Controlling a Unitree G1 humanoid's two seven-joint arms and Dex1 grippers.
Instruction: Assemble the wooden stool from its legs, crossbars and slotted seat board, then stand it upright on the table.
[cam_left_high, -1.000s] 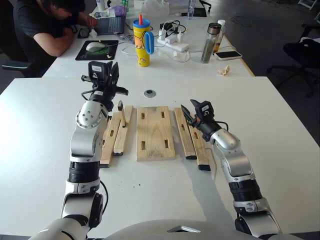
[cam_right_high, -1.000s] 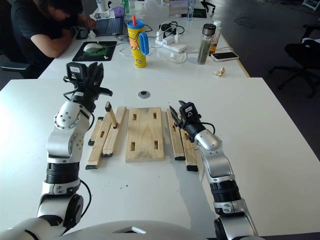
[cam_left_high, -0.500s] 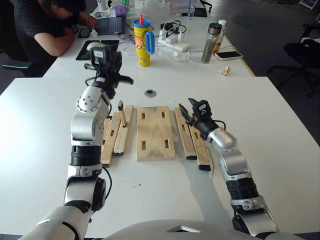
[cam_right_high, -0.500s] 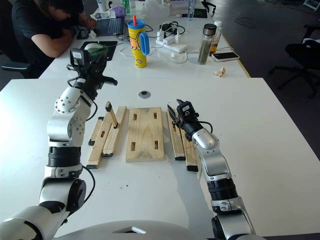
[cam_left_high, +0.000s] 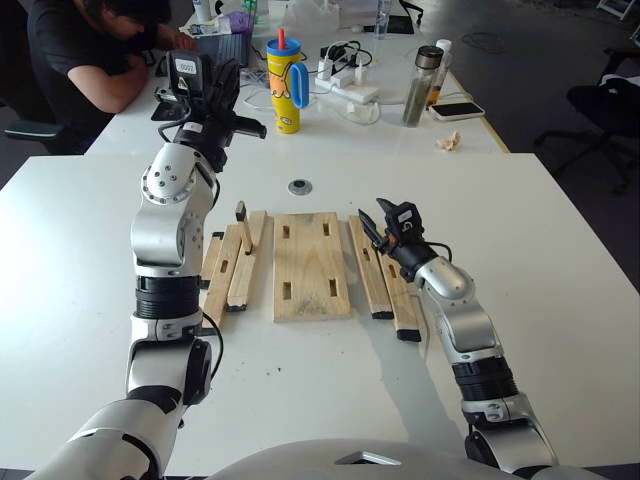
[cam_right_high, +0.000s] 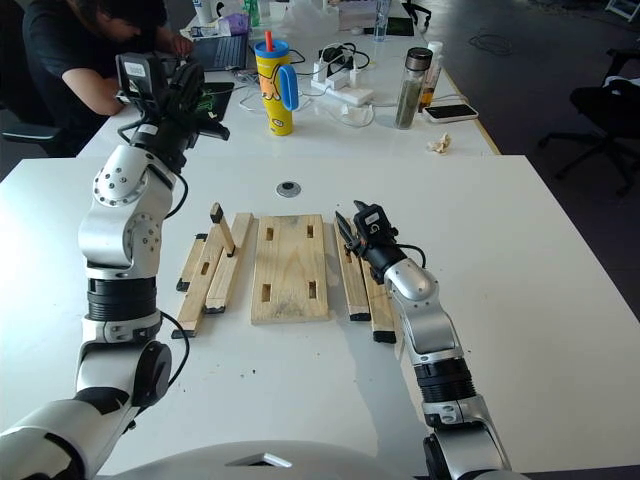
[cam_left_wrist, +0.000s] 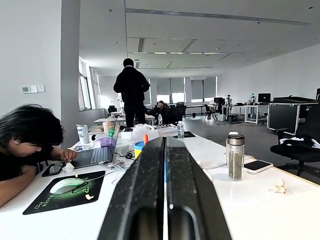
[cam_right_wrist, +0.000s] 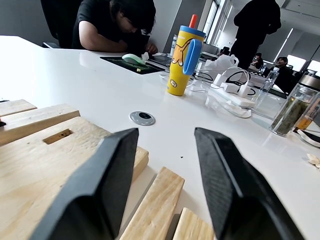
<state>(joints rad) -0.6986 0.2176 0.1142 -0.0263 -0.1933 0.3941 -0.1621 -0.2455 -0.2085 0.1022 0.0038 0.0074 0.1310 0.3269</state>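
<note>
Currently, slotted seat board (cam_left_high: 311, 262) lies flat mid-frame on the counter (cam_left_high: 560, 250), slots up to take legs. Right claw (cam_right_wrist: 165, 145) hangs open, low over the right-hand bars (cam_left_high: 372, 268), likely lining up a pick. Left claw (cam_left_wrist: 164, 150), closed and empty, is held high at upper left, clear of the left-hand bars (cam_left_high: 232, 268).
</note>
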